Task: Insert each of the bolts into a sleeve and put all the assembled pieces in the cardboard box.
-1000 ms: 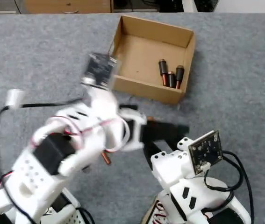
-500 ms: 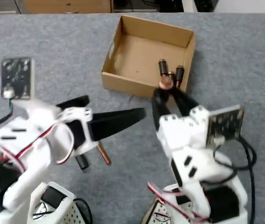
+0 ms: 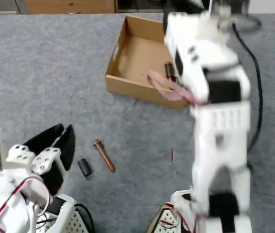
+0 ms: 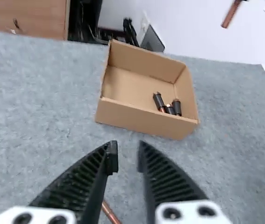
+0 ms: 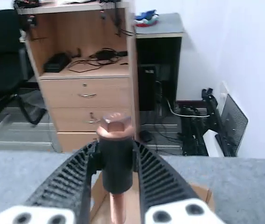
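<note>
Gripping: right end effector (image 5: 116, 150) clamps bolt-in-sleeve (image 5: 117, 163), newly raised above cardboard box (image 3: 127, 87), 12 o'clock.
Left end effector (image 4: 123, 157): parted, empty, pulled back.
Outstanding: loose bolt (image 3: 103, 155), loose sleeve (image 3: 84, 167), 7 o'clock.

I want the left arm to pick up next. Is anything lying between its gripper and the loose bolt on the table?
Nothing visible does. Bare grey table lies between the left gripper and the bolt. The loose sleeve sits beside the bolt, off that line.
</note>
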Tool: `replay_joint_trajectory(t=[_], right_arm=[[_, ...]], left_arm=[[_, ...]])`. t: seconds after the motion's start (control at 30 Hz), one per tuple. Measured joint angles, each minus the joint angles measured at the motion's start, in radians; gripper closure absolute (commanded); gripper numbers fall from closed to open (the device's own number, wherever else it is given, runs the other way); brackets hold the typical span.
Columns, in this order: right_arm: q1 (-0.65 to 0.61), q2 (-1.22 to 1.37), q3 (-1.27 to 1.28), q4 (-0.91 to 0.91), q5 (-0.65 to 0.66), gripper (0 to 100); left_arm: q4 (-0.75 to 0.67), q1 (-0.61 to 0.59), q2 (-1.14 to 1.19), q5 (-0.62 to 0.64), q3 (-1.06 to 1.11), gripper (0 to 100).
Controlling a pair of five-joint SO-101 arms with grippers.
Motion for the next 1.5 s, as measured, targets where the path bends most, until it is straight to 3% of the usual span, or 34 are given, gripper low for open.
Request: replay_joint_trajectory(t=[0.33, 0.7, 0.97, 1.2, 1.5], right_arm=[[0.038, 0.753, -0.635, 0.25, 0.0, 99.7], [0.075, 1.356, -1.073, 0.483, 0.097, 99.3], [0.072, 1.544, -1.226, 0.531, 0.133, 98.5], [0.069, 1.587, -1.27, 0.554, 0.138, 82.8], [0.074, 1.571, -1.375, 0.744, 0.138, 82.3]], left_arm=[[0.006, -0.126, -0.11, 0.0, 0.12, 98], [0.006, -0.152, -0.11, 0.0, 0.121, 98], [0.006, -0.152, -0.112, 0.0, 0.121, 98], [0.044, -0.152, -0.112, 0.0, 0.121, 98], [0.049, -0.152, -0.112, -0.003, 0.121, 98]])
